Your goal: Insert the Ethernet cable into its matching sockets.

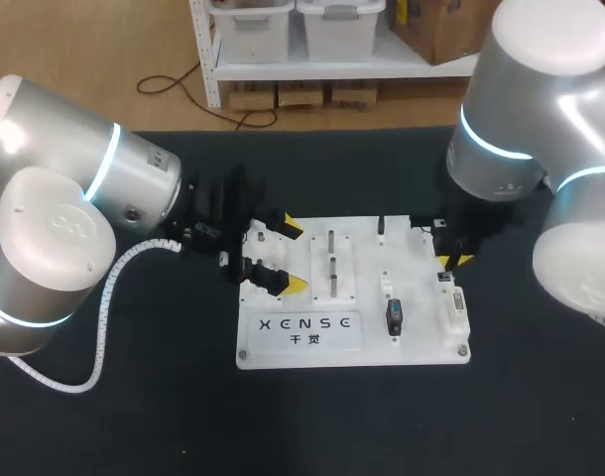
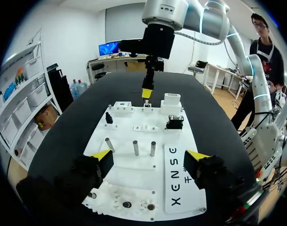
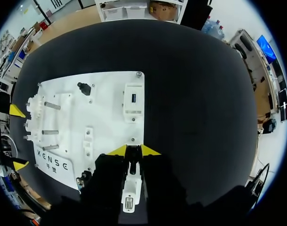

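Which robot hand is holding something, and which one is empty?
The right gripper: its yellow-tipped fingers are pinched together on a black plug. The left gripper has its fingers wide apart over the white board, gripping nothing.

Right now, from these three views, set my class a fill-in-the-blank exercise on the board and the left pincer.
1. The board is coloured ___.
2. ___ metal pegs stand upright on it.
3. The left pincer is ___, gripping nothing.
4. The table under the board is ___.
Missing words: white; three; open; black.
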